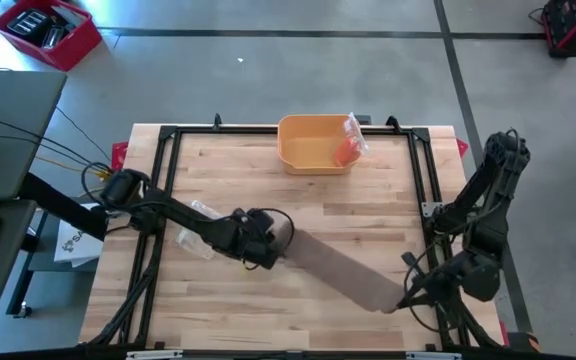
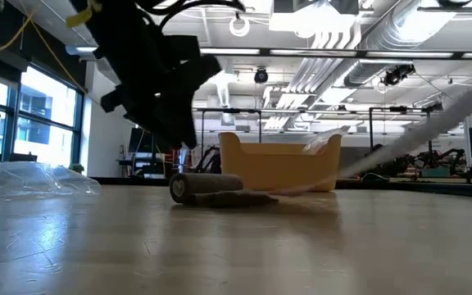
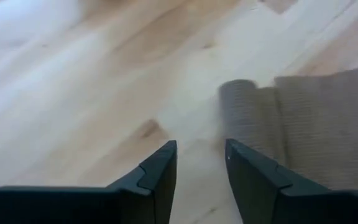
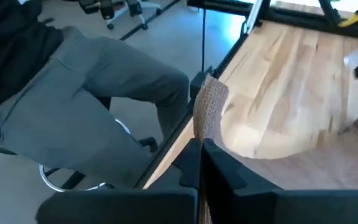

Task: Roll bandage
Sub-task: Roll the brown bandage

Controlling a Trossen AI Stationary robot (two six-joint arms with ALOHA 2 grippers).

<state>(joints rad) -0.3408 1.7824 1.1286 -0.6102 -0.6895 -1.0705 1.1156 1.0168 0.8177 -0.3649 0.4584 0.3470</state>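
A tan bandage point(image 1: 333, 265) lies slantwise across the wooden table. Its rolled end point(image 1: 282, 232) rests on the boards near the middle, and the roll point(image 2: 193, 188) also shows in the low view. My left gripper point(image 3: 201, 155) stands open just short of the roll point(image 3: 241, 109), slanting down, with nothing between its fingers; from above it point(image 1: 264, 250) sits at the roll's left. My right gripper point(image 1: 405, 297), near the table's front right corner, is shut on the bandage's other end. My right gripper pinches the bandage's free end point(image 4: 207, 115) between its two shut fingers, and a short piece of the cloth sticks out past the fingertips. That end is lifted off the table. The strip point(image 2: 416, 131) rises in a sagging curve from the roll to the gripper.
A yellow bin point(image 1: 298, 150) with an orange thing and clear wrapping stands at the far middle. Crumpled clear plastic point(image 1: 196, 228) lies left of the roll. Black frame rails point(image 1: 426, 190) border the table. A seated person's legs point(image 4: 86, 93) show beyond the table edge.
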